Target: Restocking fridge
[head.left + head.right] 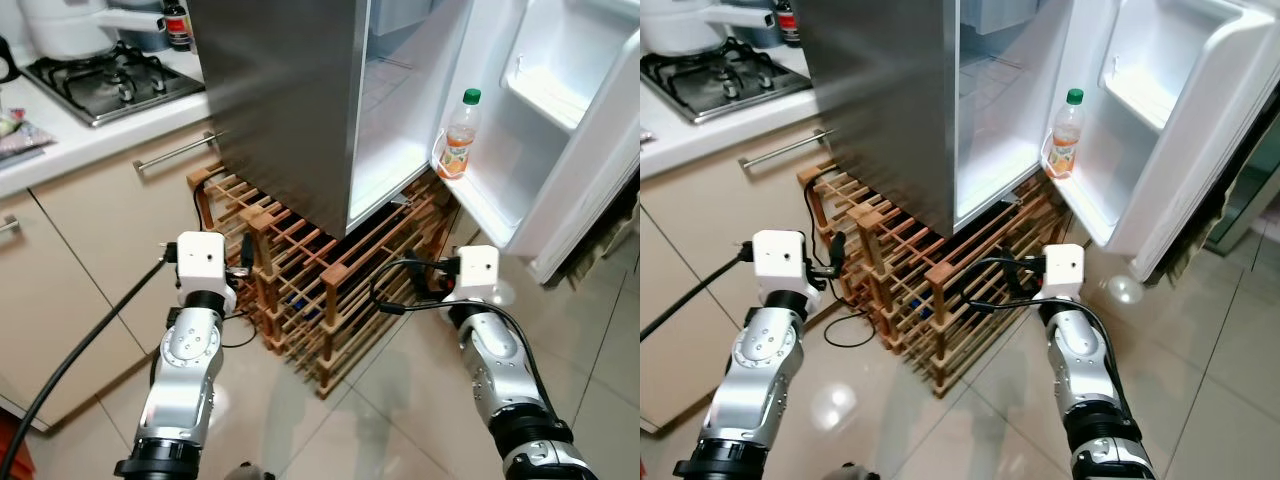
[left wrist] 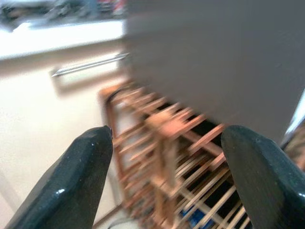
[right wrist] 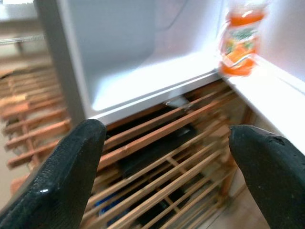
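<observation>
- This is a kitchen with a shiny tiled floor (image 1: 420, 400) and cream cupboards (image 1: 70, 290) under a white counter (image 1: 90, 140).
- A gas stove (image 1: 100, 80) sits on the counter, with a white pot (image 1: 65, 30) on top of it and a dark bottle (image 1: 177, 25) just behind.
- A tall silver fridge (image 1: 280, 100) stands beside the counter, and its door (image 1: 560, 120) is swung wide open.
- An orange juice bottle (image 1: 460, 135) with a green cap stands upright on the lowest shelf of the door (image 1: 480, 200).
- The white inside of the fridge (image 3: 143, 71) looks bare at the bottom.
- A wooden wine rack (image 1: 320, 290) sits on the floor under the fridge, and it sticks out in front.
- Something blue (image 2: 198, 217) lies low inside the rack, too blurry to name.
- The left gripper (image 2: 167, 176) hangs in front of the rack with its two black fingers (image 2: 71, 181) spread wide, holding nothing.
- The right gripper (image 3: 167, 171) points at the bottom of the fridge and the juice bottle, well apart from the bottle. Its fingers (image 3: 62, 176) are spread wide too, and they hold nothing.
- A black cable (image 1: 90, 330) runs along the left arm (image 1: 185, 370).
</observation>
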You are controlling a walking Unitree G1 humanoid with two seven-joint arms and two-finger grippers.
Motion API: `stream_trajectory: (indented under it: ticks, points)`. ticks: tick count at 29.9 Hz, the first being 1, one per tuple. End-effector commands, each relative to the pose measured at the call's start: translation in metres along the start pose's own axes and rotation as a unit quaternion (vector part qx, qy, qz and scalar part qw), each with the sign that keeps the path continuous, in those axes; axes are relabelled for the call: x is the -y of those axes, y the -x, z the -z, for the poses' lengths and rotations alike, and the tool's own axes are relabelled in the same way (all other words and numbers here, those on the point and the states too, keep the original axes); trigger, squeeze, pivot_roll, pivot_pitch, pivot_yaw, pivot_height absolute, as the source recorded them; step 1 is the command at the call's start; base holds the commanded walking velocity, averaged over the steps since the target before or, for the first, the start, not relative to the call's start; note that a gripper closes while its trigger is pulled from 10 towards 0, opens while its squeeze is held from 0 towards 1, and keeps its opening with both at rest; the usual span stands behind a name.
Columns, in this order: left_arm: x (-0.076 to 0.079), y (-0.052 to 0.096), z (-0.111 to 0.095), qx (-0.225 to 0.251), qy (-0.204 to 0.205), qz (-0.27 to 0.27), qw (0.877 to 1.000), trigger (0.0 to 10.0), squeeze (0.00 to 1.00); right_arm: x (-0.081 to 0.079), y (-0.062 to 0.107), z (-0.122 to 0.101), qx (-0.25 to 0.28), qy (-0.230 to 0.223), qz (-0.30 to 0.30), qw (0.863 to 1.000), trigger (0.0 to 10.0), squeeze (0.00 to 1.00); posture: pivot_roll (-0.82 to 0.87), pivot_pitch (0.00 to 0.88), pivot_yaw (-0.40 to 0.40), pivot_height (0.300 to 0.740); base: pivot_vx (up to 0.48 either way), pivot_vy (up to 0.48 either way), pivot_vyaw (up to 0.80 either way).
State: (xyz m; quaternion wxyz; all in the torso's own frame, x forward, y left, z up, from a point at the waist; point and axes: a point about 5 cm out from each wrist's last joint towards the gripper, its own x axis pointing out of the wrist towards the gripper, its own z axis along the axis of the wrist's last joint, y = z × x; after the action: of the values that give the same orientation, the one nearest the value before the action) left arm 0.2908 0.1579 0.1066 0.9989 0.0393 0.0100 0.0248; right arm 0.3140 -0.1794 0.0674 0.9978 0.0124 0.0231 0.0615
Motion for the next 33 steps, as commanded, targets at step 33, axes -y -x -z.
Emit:
stream_trajectory:
  ticks: [33]
  points:
    - [-0.011, -0.01, -0.003, -0.003, 0.01, -0.032, 0.999, 10.0, 0.0, 0.075, -0.008, -0.022, -0.034, 0.067, 0.093, 0.993, 10.0, 0.0, -0.03, 0.0, 0.031, 0.74, 0.009, -0.107, 0.17]
